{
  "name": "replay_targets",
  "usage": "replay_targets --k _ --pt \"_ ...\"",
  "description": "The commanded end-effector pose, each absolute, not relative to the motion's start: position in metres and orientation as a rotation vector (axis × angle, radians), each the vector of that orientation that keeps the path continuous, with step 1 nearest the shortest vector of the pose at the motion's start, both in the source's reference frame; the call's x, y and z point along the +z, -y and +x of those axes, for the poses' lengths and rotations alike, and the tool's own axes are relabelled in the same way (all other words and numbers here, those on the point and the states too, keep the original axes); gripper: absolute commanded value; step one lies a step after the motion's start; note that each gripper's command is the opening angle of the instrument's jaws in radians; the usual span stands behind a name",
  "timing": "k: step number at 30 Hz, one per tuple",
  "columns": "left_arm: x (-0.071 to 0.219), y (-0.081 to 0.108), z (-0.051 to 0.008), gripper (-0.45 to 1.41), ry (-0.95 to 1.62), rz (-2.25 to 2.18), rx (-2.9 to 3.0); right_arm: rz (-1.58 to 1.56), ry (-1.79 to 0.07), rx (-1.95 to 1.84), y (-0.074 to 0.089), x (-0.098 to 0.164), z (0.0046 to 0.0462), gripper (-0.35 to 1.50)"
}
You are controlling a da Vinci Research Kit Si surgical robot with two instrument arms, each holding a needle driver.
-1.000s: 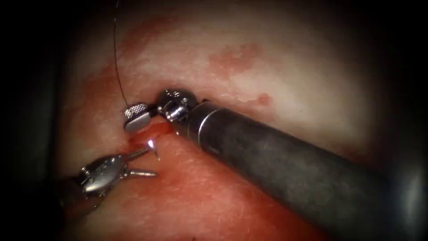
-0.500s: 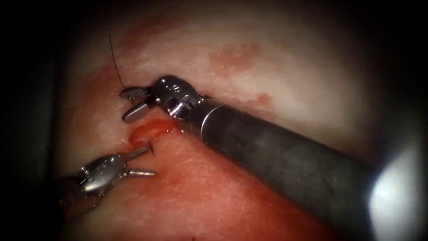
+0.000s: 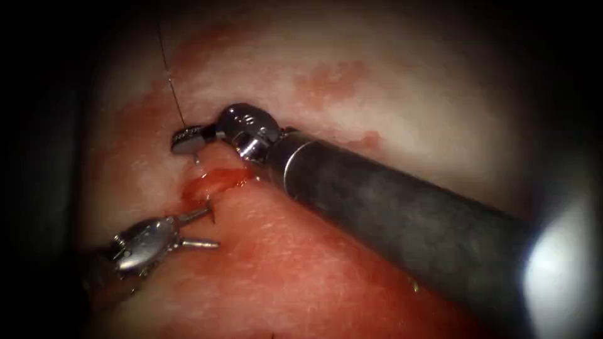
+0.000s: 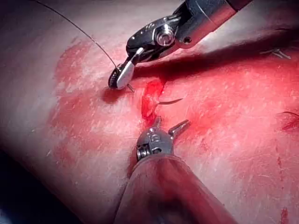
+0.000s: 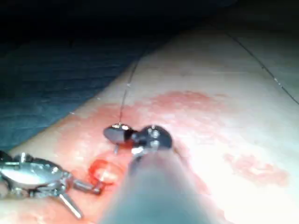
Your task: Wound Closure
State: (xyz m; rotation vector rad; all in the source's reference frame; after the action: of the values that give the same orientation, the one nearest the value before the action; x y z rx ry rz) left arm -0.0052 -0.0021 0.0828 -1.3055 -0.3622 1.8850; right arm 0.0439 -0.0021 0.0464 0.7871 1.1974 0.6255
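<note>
The right tool (image 3: 187,139) has its jaws clenched just beyond the cut (image 3: 213,181). They appear to grip the tail end of the needle (image 4: 170,100), where the thread (image 3: 171,81) joins it. A short stub pokes out just beneath the jaws towards the tissue (image 3: 377,94), and the thread runs away from them, up and over the pale surface. Whether the grip is on the needle's very end or on the thread at the join, I cannot tell.

The needle sits in the tissue. Its curve is buried under the lip of the cut and its pointed end shows again on the near side, standing free just past the open wound.

The left tool (image 3: 212,228) waits there with its jaws spread and holding nothing. One jaw lies just beside the needle point, but I cannot tell whether it touches.

Red fluid (image 3: 282,263) stains the tissue around both tools.

As for progress, this bite looks part way made: the needle has entered and its point is out, but the body has not come through, and no thread crosses the cut here. The cut gapes between the two tools, with no knot in sight. So drawing the needle out, pulling thread through and tying all seem left to do at this spot.
</note>
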Motion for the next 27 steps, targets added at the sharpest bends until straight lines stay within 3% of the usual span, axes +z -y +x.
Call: replay_targets --k 1,7,15,16,18,20,27 --pt "0.0835 0.0022 -0.0057 0.34 0.365 -1.308 1.885 0.820 -1.183 0.643 0.0016 0.0465 0.0449 -0.35" --pt "0.0835 0.0022 -0.0057 0.34 0.366 -1.308 1.886 0.947 -1.090 0.682 0.0036 0.0462 0.0449 -0.35" --pt "0.0834 0.0023 -0.0057 0.34 0.366 -1.308 1.886 0.979 -1.112 0.678 0.0056 0.0453 0.0441 -0.35" --pt "0.0833 0.0024 -0.0057 0.34 0.366 -1.307 1.886 0.973 -1.125 0.689 0.0053 0.0454 0.0440 -0.15" --pt "0.0830 0.0026 -0.0056 0.34 0.366 -1.302 1.881 0.960 -1.152 0.726 0.0046 0.0457 0.0438 0.54" --pt "0.0822 0.0031 -0.0053 0.32 0.300 -1.325 1.962 0.939 -1.199 0.777 0.0030 0.0462 0.0434 1.04" --pt "0.0799 0.0043 -0.0051 0.31 0.086 -1.334 2.136 0.816 -1.258 0.739 0.0002 0.0470 0.0412 1.04"
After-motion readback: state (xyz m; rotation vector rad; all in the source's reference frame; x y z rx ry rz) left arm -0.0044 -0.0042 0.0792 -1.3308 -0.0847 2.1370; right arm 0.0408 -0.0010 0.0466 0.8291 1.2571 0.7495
